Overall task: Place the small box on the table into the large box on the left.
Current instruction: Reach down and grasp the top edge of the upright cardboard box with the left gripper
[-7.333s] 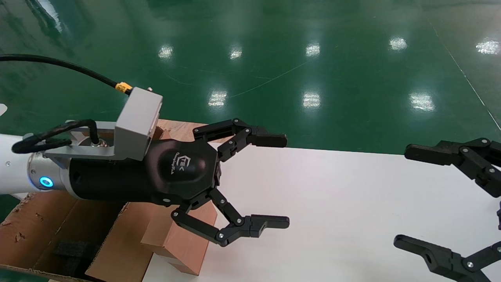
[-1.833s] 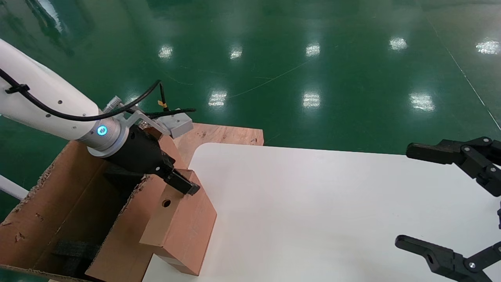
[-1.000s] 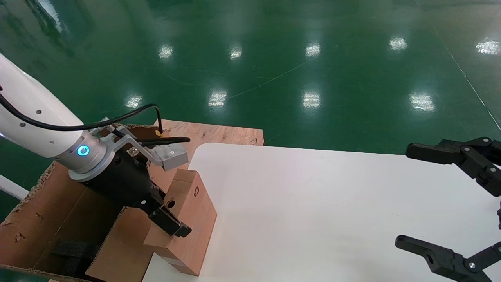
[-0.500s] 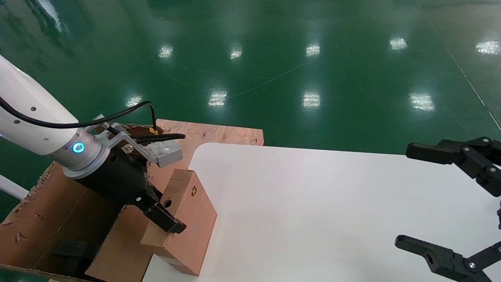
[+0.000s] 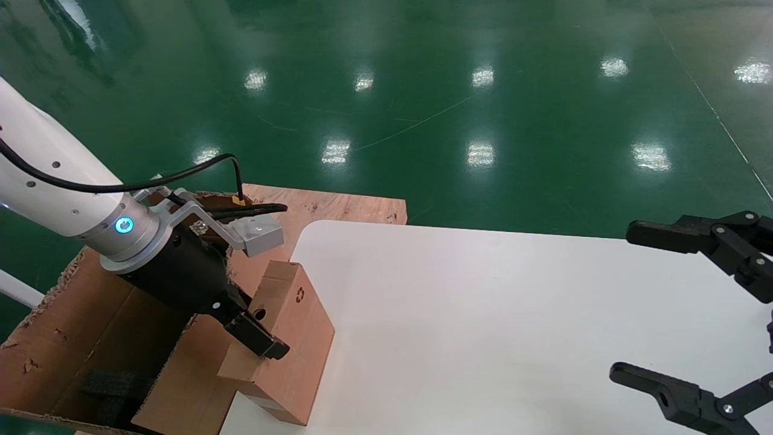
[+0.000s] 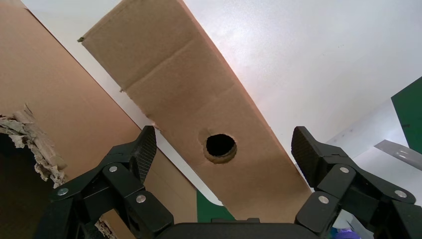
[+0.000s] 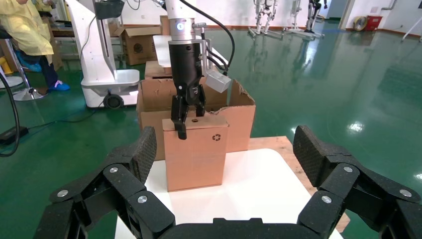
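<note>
The small box (image 5: 296,350) stands upright on its narrow side at the left edge of the white table (image 5: 483,332), right beside the large box (image 5: 78,338). Its top face shows the round hole (image 6: 221,146), and a recycling symbol (image 7: 217,137) marks the broad side. My left gripper (image 5: 253,329) hangs over that top face, open. Its two fingers (image 6: 144,149) straddle the box without touching its sides. The right gripper (image 5: 649,305) is parked open at the table's right.
The large box has ragged flap edges and black foam (image 5: 112,383) in its bottom. A light-brown plywood board (image 5: 344,208) juts out behind the table's rounded corner. Green floor lies all around, and other robots and cartons stand far off.
The left gripper came down from high in front of the camera onto the small box's top and slid along it toward me. Over the last half second it has hardly moved.
</note>
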You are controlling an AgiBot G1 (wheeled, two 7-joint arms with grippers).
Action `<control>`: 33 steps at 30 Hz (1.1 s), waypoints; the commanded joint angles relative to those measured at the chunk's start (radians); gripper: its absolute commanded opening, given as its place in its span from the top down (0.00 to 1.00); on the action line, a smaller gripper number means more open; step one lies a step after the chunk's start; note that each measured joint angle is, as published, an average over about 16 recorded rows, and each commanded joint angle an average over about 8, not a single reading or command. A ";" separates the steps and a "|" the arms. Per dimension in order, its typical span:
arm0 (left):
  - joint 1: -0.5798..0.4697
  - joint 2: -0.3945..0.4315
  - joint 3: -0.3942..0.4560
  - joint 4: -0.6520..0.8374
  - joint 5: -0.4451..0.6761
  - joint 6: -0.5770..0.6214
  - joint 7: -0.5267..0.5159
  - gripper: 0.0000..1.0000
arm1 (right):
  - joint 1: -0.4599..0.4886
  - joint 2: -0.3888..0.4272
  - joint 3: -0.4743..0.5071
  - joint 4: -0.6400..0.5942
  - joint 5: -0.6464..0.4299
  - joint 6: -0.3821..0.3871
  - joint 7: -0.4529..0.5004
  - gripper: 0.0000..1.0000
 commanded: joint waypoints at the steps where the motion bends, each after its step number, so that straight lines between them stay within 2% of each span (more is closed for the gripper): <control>1: 0.001 0.000 0.000 0.000 0.000 0.000 0.001 0.55 | 0.000 0.000 0.000 0.000 0.000 0.000 0.000 0.00; 4: 0.002 -0.001 -0.001 -0.001 0.001 0.000 0.002 0.92 | 0.000 0.000 0.000 0.000 0.000 0.000 0.000 0.00; 5: 0.002 -0.001 -0.001 -0.002 0.001 0.000 0.002 0.99 | 0.000 0.000 0.000 0.000 0.000 0.000 0.000 0.00; 33: 0.004 -0.002 -0.003 -0.004 0.003 -0.001 0.005 1.00 | 0.000 0.000 0.001 0.000 0.000 0.000 0.000 0.00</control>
